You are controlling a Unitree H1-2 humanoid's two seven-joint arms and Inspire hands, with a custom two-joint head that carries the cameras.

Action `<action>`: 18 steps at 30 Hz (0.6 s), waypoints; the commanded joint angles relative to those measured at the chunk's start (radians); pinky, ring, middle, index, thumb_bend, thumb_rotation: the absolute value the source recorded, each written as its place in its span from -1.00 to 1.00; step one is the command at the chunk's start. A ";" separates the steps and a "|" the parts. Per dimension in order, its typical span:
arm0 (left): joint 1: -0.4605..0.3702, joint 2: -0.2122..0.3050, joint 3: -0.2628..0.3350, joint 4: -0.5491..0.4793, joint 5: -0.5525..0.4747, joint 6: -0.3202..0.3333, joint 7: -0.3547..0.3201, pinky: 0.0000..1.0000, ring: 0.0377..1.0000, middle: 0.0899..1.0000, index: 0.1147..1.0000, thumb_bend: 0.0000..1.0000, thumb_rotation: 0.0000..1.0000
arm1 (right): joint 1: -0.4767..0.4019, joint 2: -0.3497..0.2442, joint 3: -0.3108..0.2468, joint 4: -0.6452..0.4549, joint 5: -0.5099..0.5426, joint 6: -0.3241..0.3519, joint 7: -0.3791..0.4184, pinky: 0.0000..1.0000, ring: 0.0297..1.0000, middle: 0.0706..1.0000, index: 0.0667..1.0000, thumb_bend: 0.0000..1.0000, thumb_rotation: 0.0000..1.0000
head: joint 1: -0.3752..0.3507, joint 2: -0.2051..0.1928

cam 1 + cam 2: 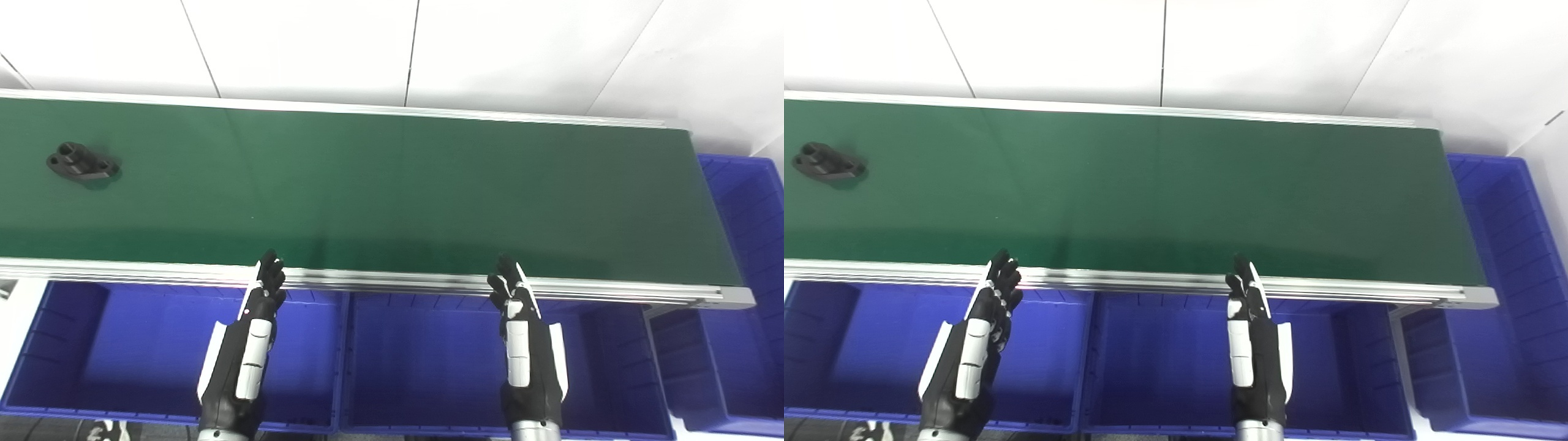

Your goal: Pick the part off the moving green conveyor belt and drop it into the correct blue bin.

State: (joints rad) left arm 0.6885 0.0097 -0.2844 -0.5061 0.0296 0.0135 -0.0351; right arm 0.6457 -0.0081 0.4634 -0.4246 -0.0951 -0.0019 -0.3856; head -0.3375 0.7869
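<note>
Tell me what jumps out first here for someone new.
The long green conveyor belt spans the picture, with one black part lying alone at its far left. Below its near rail, the left hand and right hand hang open over the blue bins.

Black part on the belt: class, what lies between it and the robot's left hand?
Only bare green belt and its metal front rail separate the black part from the left hand, in both eye views.

place: factory-style sorting cell or robotics lab | cues: long green belt (392, 190) in an aluminium frame (380, 280); row of blue bins (429, 361) under its near edge, another at its right end; plain white panel wall (392, 49) behind
</note>
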 commanded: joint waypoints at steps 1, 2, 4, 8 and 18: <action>0.016 -0.009 -0.004 -0.026 0.012 -0.060 0.006 1.00 1.00 1.00 1.00 -0.12 1.00 | 0.050 0.169 0.139 0.068 -0.030 -0.076 0.017 0.90 0.86 0.90 0.85 0.60 1.00 | 0.001 0.002; 0.017 -0.011 -0.005 -0.025 0.013 -0.061 0.007 1.00 1.00 1.00 1.00 -0.13 1.00 | 0.051 0.169 0.139 0.068 -0.031 -0.077 0.016 0.89 0.85 0.90 0.86 0.60 1.00 | 0.001 0.002; 0.019 -0.012 -0.005 -0.025 0.015 -0.062 0.009 1.00 1.00 1.00 1.00 -0.14 1.00 | 0.052 0.170 0.139 0.069 -0.033 -0.078 0.014 0.89 0.85 0.90 0.86 0.60 1.00 | 0.001 0.002; 0.018 -0.008 -0.007 -0.030 0.014 -0.051 0.005 1.00 1.00 1.00 1.00 -0.09 1.00 | 0.052 0.168 0.137 0.070 -0.030 -0.080 0.015 0.88 0.85 0.89 0.85 0.61 1.00 | 0.004 0.002; 0.017 -0.008 -0.006 -0.034 0.013 -0.044 0.007 1.00 1.00 1.00 1.00 -0.06 1.00 | 0.051 0.167 0.137 0.069 -0.025 -0.079 0.018 0.90 0.85 0.90 0.86 0.60 1.00 | 0.004 0.001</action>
State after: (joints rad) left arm 0.6893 0.0096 -0.2900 -0.5070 0.0298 0.0130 -0.0350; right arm 0.6458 -0.0081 0.4634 -0.4238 -0.0951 -0.0019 -0.3836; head -0.3344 0.7869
